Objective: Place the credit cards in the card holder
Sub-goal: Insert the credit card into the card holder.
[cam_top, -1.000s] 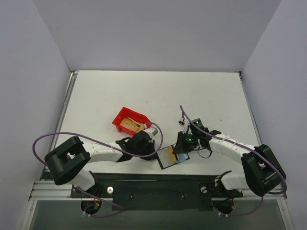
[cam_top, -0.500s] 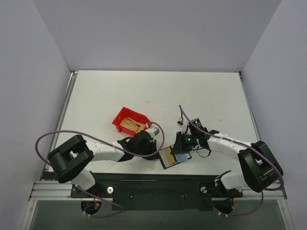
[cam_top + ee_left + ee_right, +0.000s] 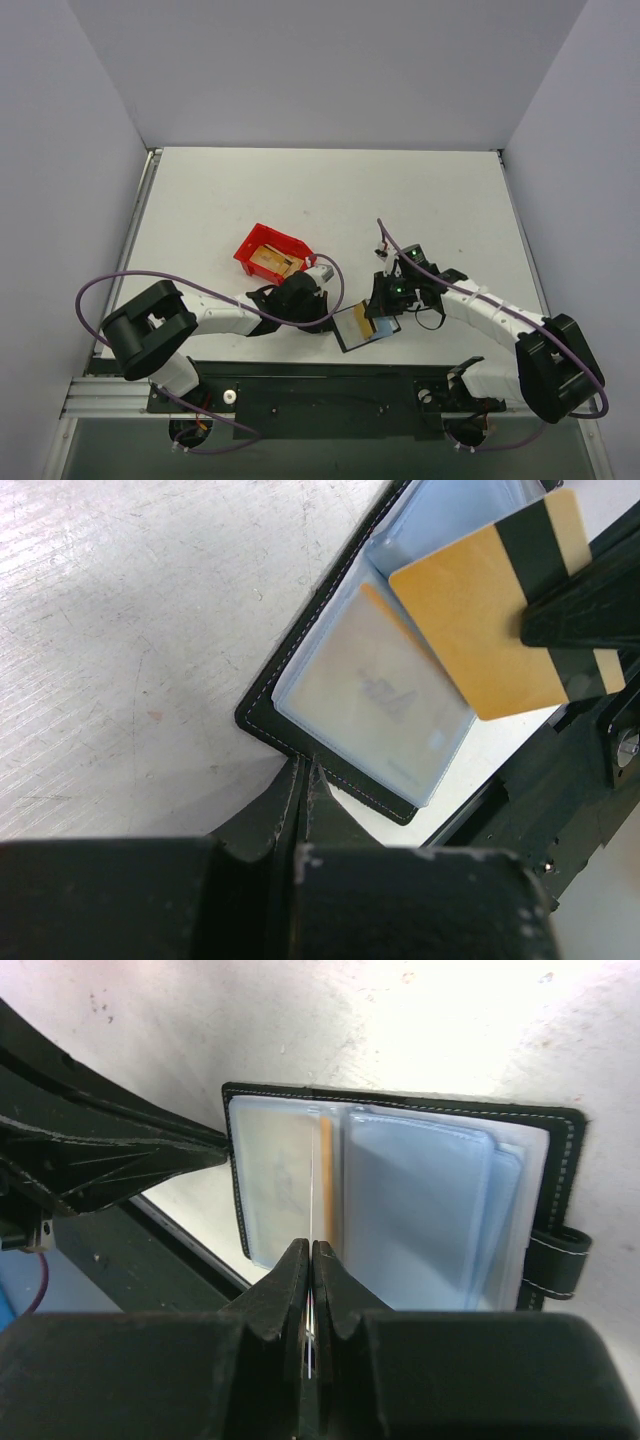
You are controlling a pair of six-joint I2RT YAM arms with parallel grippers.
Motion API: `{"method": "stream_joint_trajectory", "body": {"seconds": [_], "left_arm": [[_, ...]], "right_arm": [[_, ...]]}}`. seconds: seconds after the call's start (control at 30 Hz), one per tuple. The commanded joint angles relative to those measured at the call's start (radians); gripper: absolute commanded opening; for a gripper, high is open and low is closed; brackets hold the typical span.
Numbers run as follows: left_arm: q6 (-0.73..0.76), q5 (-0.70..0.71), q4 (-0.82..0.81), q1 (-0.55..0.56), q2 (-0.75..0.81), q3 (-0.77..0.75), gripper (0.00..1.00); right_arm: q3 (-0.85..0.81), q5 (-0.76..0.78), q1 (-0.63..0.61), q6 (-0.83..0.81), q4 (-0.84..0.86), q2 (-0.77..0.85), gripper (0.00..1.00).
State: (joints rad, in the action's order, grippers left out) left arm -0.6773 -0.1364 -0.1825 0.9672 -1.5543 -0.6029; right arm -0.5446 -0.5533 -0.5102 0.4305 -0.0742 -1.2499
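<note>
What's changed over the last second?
The right arm swung its elbow outward and nearer; the right gripper, shut on a credit card, barely shifted over the card holder. Unchanged: left gripper shut against its edge, red bin in place.

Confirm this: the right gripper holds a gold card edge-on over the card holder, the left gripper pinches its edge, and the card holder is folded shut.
Not folded shut: the card holder lies open, pale blue pockets showing, in the right wrist view. The rest stands: the right gripper holds the gold card edge-on over it, and the left gripper pinches its edge.
</note>
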Motion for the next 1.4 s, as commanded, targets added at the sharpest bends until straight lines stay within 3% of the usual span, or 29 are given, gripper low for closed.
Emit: {"method": "stream_joint_trajectory", "body": {"seconds": [0.0, 1.37], "left_arm": [[0.005, 0.006, 0.021, 0.005, -0.018, -0.02, 0.0], [0.012, 0.014, 0.026, 0.004, -0.021, -0.024, 0.0]], "right_arm": [[-0.052, 0.076, 0.009, -0.049, -0.104, 0.014, 0.0], [-0.003, -0.091, 0.002, -0.004, 0.04, -0.137, 0.0]]}}
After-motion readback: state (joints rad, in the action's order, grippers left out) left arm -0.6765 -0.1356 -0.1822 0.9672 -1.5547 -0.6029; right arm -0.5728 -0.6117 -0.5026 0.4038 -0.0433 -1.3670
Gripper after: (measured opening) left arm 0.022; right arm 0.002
